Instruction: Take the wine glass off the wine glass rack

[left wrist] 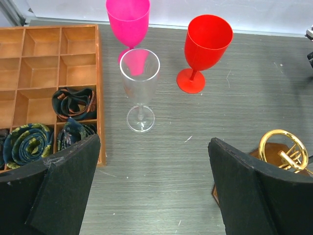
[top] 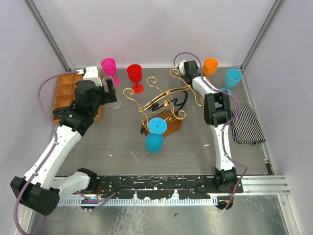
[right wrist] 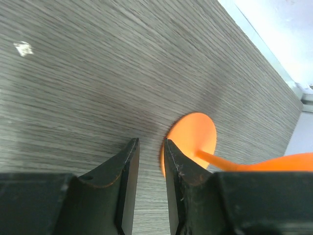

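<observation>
The wine glass rack (top: 164, 100), gold scrolled wire on a brown wooden base, stands mid-table; one gold curl (left wrist: 279, 146) shows at the right of the left wrist view. A blue wine glass (top: 155, 134) hangs upside down from its near arm. My right gripper (right wrist: 149, 147) is at the back right (top: 194, 72), jaws a little apart over bare table. The foot of an orange glass (right wrist: 193, 139) sits just right of its right finger. My left gripper (left wrist: 154, 147) is wide open above the table, just short of a clear glass (left wrist: 140, 78).
A pink glass (left wrist: 128, 19) and a red glass (left wrist: 205, 39) stand behind the clear one. An orange compartment tray (left wrist: 98, 73) with rolled ties lies at the left. A light blue glass (top: 232, 78) and a striped cloth (top: 247, 127) are at the right.
</observation>
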### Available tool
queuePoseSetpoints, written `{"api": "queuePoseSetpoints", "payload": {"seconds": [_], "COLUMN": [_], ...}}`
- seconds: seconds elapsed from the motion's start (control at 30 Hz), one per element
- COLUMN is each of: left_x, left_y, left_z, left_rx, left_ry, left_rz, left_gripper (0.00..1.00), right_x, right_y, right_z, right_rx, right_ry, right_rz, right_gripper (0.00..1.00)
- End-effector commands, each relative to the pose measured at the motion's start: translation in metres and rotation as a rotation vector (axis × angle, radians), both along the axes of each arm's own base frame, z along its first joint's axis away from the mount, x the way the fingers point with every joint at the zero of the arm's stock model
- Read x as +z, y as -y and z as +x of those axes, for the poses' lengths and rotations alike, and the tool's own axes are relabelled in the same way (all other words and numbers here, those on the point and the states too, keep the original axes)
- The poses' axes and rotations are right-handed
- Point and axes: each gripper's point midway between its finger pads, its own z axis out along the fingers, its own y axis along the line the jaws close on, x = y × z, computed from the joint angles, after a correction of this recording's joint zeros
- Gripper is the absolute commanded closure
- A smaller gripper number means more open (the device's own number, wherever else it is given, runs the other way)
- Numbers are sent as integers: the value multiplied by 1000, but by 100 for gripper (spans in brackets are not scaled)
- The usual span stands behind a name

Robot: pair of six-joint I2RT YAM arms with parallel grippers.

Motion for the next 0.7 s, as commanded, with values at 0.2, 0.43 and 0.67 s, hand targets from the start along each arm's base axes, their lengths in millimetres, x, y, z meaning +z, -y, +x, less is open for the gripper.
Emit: {"api": "queuePoseSetpoints", "payload": {"seconds": [0.2,0.43,0.67], "left_x": [21,21,22], "left_y": [-2,-1,2], "left_z": [2,2,3], "left_rx": [11,5,-5], "left_ry": [61,59,60], "left_rz": [-6,-7,-14], "left_gripper": [2,2,2], "right_x": [44,82,151], "right_y": [-36,-49,-70], "right_z": [13,22,26], "right_rx": [45,39,98], "right_ry": [63,133,256], "right_rz": [209,343,489], "right_gripper": [71,77,77]}}
